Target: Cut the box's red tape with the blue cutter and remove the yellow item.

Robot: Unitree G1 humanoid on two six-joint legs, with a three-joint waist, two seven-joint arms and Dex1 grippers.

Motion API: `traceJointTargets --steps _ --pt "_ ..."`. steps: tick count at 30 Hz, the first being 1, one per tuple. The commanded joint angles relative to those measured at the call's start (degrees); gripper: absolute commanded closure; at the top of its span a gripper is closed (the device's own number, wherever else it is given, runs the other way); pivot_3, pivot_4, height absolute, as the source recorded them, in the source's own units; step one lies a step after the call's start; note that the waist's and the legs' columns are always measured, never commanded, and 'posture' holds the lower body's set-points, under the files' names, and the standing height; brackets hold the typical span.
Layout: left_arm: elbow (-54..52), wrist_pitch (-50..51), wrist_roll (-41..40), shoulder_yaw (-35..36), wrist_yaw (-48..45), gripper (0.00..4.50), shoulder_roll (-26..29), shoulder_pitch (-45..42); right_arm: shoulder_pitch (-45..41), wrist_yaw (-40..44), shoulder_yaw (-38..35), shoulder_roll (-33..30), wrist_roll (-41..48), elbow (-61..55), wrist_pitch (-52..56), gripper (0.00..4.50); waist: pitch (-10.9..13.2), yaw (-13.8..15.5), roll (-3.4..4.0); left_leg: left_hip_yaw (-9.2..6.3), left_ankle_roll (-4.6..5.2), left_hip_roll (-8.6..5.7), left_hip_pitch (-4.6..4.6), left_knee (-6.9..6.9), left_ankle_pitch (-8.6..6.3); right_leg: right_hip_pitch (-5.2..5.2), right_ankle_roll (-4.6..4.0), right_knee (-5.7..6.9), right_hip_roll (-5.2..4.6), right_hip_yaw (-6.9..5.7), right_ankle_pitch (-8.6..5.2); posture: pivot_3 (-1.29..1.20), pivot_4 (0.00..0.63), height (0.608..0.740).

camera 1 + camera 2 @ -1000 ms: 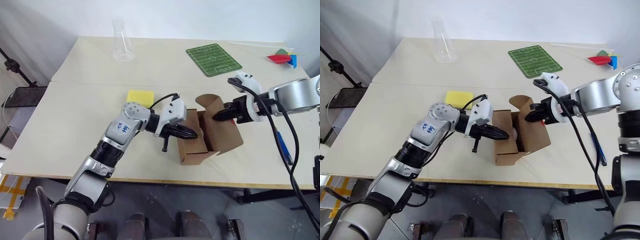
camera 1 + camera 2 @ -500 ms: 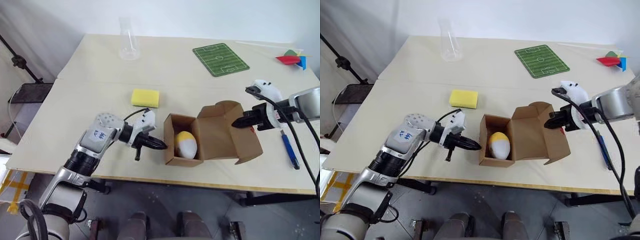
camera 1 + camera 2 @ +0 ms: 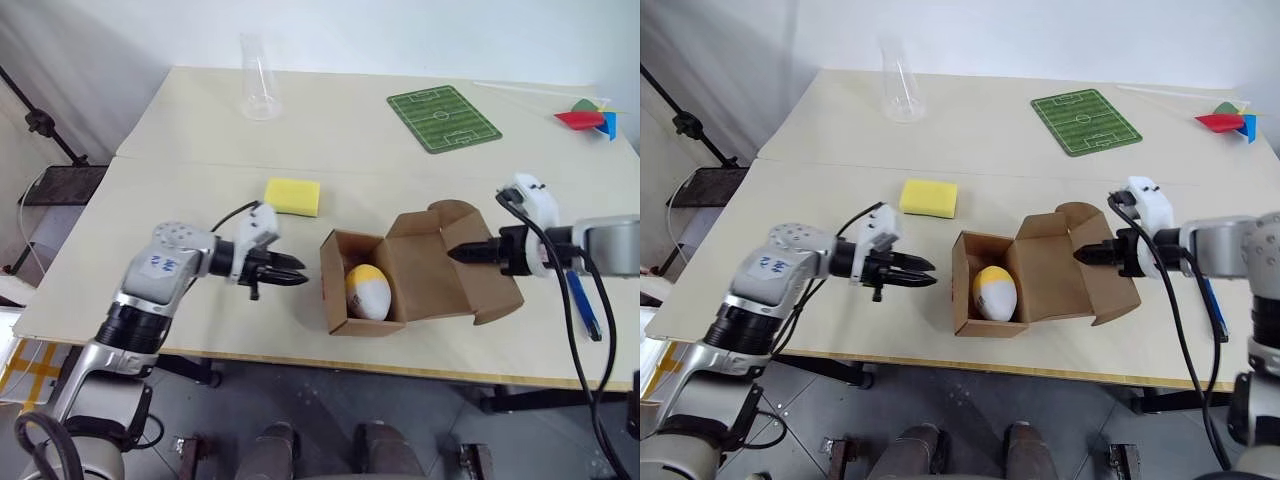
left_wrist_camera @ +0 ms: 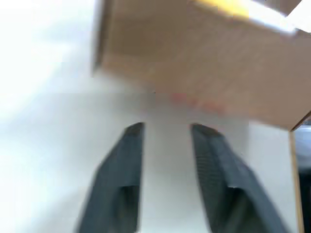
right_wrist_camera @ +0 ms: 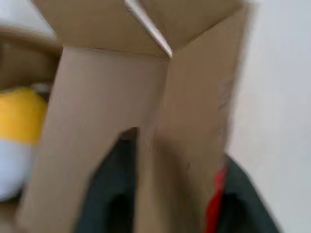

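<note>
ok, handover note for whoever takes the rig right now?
Left gripper: jaws open, empty, over the table left of the brown cardboard box, apart from it.
Right gripper: jaws open, astride the box's opened lid flap; the red tape strip sits on that flap.
Slim blue cutter: lying on the table right of the box.
Done: box is open.
To do: lift out the yellow-and-white egg-shaped item, which sits inside the box.

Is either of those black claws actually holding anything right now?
Left gripper holds nothing. Right gripper's fingers straddle the brown cardboard box's open lid; whether they clamp it is unclear.
</note>
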Motion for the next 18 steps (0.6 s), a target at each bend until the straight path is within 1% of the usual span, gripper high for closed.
traceJointTargets --steps 1,3,5,6,7,8,10,13,15,17,18 --pt "1.20 -3.81 -1.48 4.38 -0.98 1.79 3.07 2.94 11.21 13.31 -7.99 -6.83 -6.41 -10.56 -15.78 1.52 0.01 0.00 0.01 0.00 0.03 0.00 0.06 0.05 -0.02 0.06 0.00 0.05 0.02 0.00 0.00 0.00 0.150 0.740" --pt "2.77 -6.47 -2.13 6.96 -1.63 1.28 5.02 4.91 19.48 21.24 -15.07 -6.72 -10.49 -13.13 -26.68 0.91 0.01 0.07 -0.02 0.00 0.03 -0.01 0.07 0.02 -0.02 0.10 0.00 -0.02 0.03 0.00 0.00 0.00 0.150 0.740" --pt "5.24 -9.43 -2.58 9.69 -2.66 0.67 7.60 6.98 25.33 25.88 -22.23 -4.39 -13.54 -14.00 -35.24 0.23 0.01 -0.12 -0.02 0.06 0.04 -0.02 0.13 0.06 -0.02 0.17 0.01 -0.02 0.04 0.02 0.00 0.00 0.150 0.740" --pt "6.72 -10.78 -2.58 10.82 -3.27 0.41 8.94 7.90 27.61 28.11 -24.98 -3.02 -15.12 -14.41 -39.76 0.01 0.01 -0.16 -0.02 0.12 0.04 -0.01 0.17 0.06 -0.02 0.18 0.01 0.00 0.07 0.02 0.00 0.00 0.150 0.740" --pt "8.45 -12.24 -2.47 11.77 -3.81 0.10 10.16 8.66 29.20 30.62 -26.97 -1.59 -15.99 -14.83 -44.08 0.00 0.01 -0.33 -0.02 0.15 0.04 0.00 0.23 0.07 -0.01 0.20 0.01 0.03 0.07 0.02 0.00 0.00 0.150 0.740" --pt "10.67 -13.56 -2.17 12.51 -4.04 0.02 11.21 9.03 30.13 31.89 -28.08 -0.59 -16.19 -15.06 -46.49 0.00 0.01 -0.51 -0.02 0.17 0.03 0.04 0.29 0.06 -0.01 0.24 0.01 0.03 0.10 0.03 0.00 0.00 0.150 0.740" --pt "14.98 -15.65 -1.85 13.64 -4.51 0.02 12.75 9.40 29.65 32.68 -28.39 1.52 -12.57 -15.64 -46.80 0.00 0.01 -0.86 -0.01 0.22 0.00 0.05 0.42 0.03 0.02 0.28 0.01 0.08 0.10 0.04 0.00 0.00 0.150 0.740" --pt "19.48 -16.40 -1.98 14.29 -4.79 0.02 13.30 8.67 29.37 30.89 -25.68 4.59 -9.78 -17.89 -46.06 0.00 0.01 -1.20 -0.02 0.20 -0.01 0.07 0.62 0.04 0.05 0.47 0.01 0.07 0.07 0.12 0.00 0.00 0.150 0.740" --pt "20.15 -16.86 -1.86 13.87 -5.10 0.02 12.98 8.12 30.89 32.34 -21.42 5.71 -13.18 -20.29 -49.87 0.00 0.01 -1.26 -0.02 0.20 -0.01 0.07 0.64 0.03 0.05 0.49 0.01 0.09 0.06 0.19 0.00 0.00 0.150 0.740" --pt "17.36 -15.90 -2.79 13.50 -5.79 0.02 12.56 8.35 31.22 32.63 -19.46 7.28 -12.56 -22.48 -51.63 0.00 0.01 -1.21 -0.02 0.20 -0.01 0.07 0.63 0.03 0.04 0.46 0.01 0.21 0.06 0.20 0.00 0.00 0.150 0.740" --pt "15.48 -15.94 -3.36 13.53 -6.01 0.02 12.18 8.31 30.93 32.21 -19.84 7.72 -11.10 -22.89 -51.35 0.00 0.02 -1.17 -0.03 0.19 -0.01 0.06 0.62 0.03 0.04 0.44 0.01 0.24 0.05 0.20 0.00 0.00 0.150 0.740"
